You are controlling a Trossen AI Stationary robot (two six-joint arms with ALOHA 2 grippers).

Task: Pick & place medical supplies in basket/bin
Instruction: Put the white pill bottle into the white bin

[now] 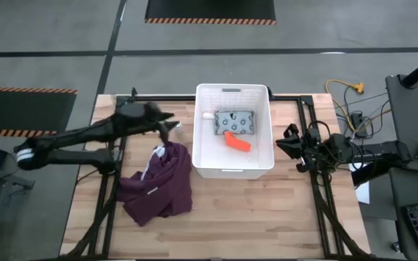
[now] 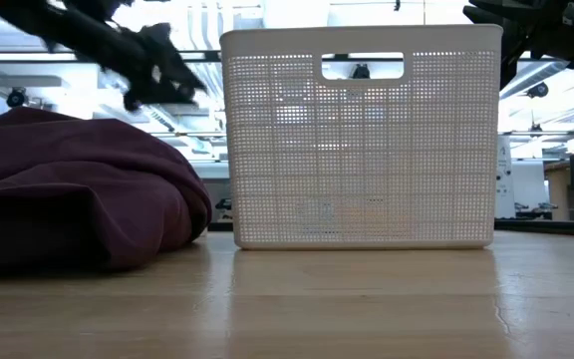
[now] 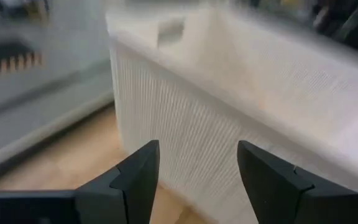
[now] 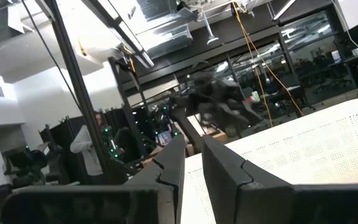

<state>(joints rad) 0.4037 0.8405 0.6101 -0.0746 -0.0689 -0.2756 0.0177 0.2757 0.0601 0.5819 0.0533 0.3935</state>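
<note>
The white slatted basket point(image 1: 260, 161) stands mid-table and fills the low view point(image 2: 362, 140). Inside it lie the flat grey dotted packet point(image 1: 235, 121), the orange tube piece point(image 1: 239, 142) and one tiny white bottle point(image 1: 207, 114). I see a second bottle on the table just left of the basket. My left gripper point(image 1: 171, 127) hovers just left of the basket, above the table, open and empty; its wrist view point(image 3: 197, 180) looks at the basket's slatted wall point(image 3: 185, 130). My right gripper point(image 1: 281, 142) waits to the right of the basket, shut point(image 4: 192, 165), holding nothing.
A large maroon garment point(image 1: 158, 181) point(image 2: 68, 189) lies heaped on the table left of the basket, toward the near edge, below the left arm. Bare wood point(image 1: 267, 217) stretches in front of the basket. Cables and equipment point(image 1: 354, 109) sit past the table's right edge.
</note>
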